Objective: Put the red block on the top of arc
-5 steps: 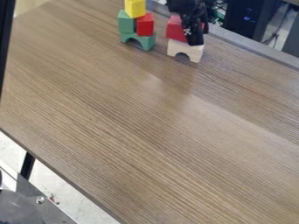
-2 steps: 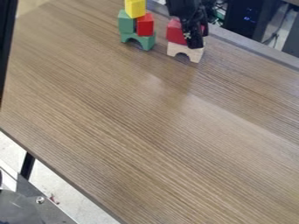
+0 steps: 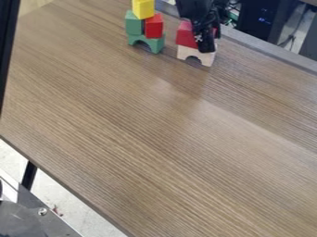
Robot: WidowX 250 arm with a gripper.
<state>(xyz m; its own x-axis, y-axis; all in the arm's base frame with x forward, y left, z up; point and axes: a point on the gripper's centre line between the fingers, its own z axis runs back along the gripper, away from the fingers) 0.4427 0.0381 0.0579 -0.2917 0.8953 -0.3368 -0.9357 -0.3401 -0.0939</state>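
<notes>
The red block rests on the pale arch, partly behind the black gripper; whether that grasps it or has released it cannot be told. Block and gripper have sunk slightly, so placement looks nearly done. Nearby, a green arch carries other blocks.

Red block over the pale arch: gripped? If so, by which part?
Can't tell: the red block sits on the pale arch, but the gripper covers the block's picture-right side, hiding any contact.
</notes>
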